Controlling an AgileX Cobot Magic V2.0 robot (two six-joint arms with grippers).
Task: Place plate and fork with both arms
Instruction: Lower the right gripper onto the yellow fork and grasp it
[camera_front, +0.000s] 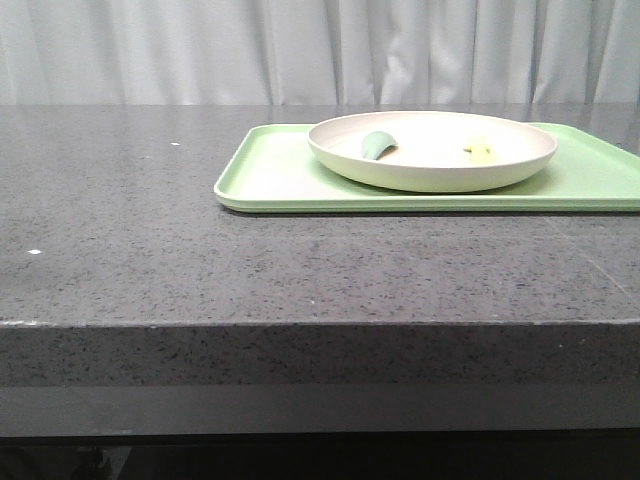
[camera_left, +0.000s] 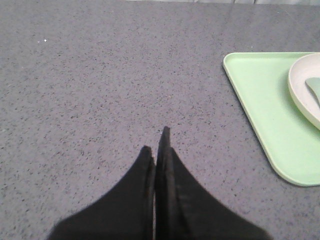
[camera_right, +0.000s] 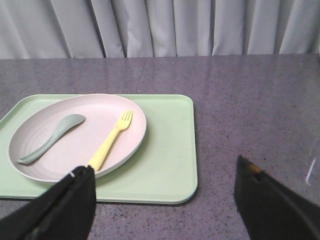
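Observation:
The pinkish-cream plate (camera_front: 432, 150) (camera_right: 95, 127) (camera_left: 302, 92) rests on a light-green tray (camera_front: 280, 175) (camera_right: 167, 150) (camera_left: 265, 110). Inside the plate lies the pale-yellow fork (camera_right: 111, 140) (camera_front: 479, 150), its tines pointing away from the right wrist camera. My right gripper (camera_right: 162, 175) stands wide open short of the tray's near edge, with nothing between its fingers. My left gripper (camera_left: 156, 142) is shut and empty over bare tabletop, well clear of the tray's corner. Neither gripper shows in the front view.
A small grey-green curved spoon-like piece (camera_right: 50, 137) (camera_front: 377, 145) also lies in the plate beside the fork. The dark speckled table (camera_front: 150, 250) has its front edge near the camera. A grey curtain (camera_front: 300, 50) hangs behind.

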